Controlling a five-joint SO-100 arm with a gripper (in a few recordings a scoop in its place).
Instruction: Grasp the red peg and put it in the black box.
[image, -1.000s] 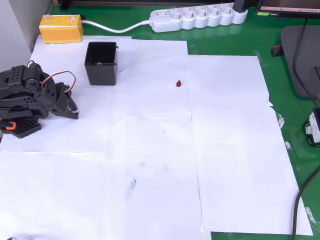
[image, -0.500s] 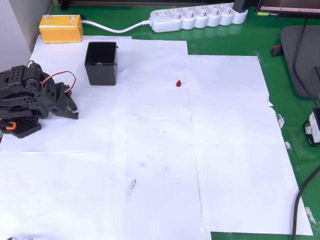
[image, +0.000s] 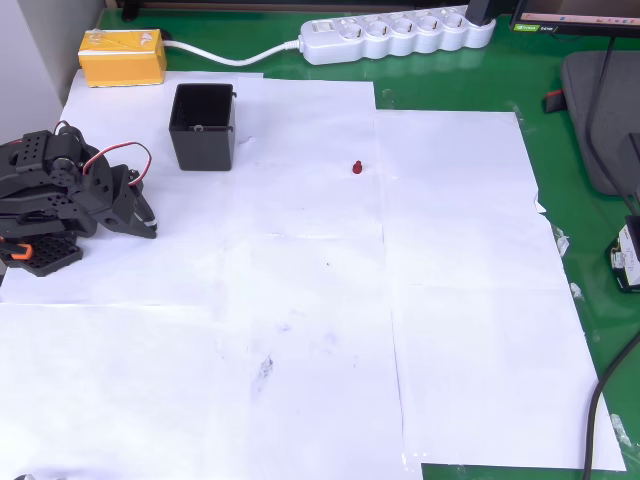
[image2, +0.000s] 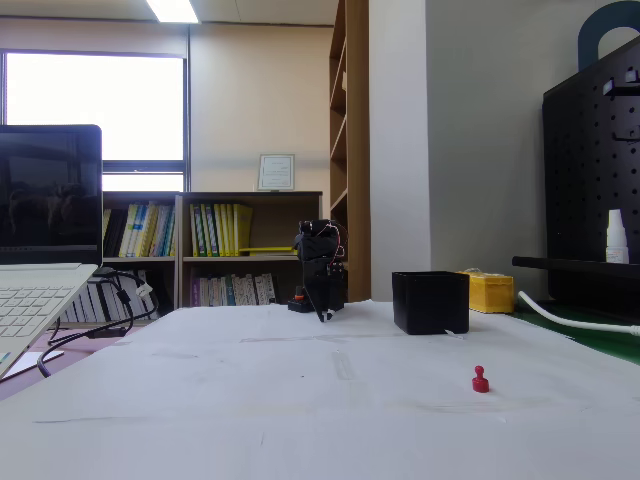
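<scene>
The tiny red peg (image: 356, 167) stands on the white paper, right of the black box (image: 203, 127); the fixed view has the peg (image2: 480, 379) in front of the box (image2: 430, 302). The box stands upright and its inside looks empty from above. My black arm is folded at the paper's left edge, and the gripper (image: 151, 228) points toward the sheet's middle, below the box and well left of the peg. Its jaws taper together to one point, holding nothing. From the fixed view, the gripper (image2: 322, 314) hangs tip-down at the far end of the table.
A yellow rectangular block (image: 122, 57) lies just beyond the box. A white power strip (image: 395, 35) with its cable runs along the far edge on the green mat. A laptop (image2: 40, 270) sits at the left in the fixed view.
</scene>
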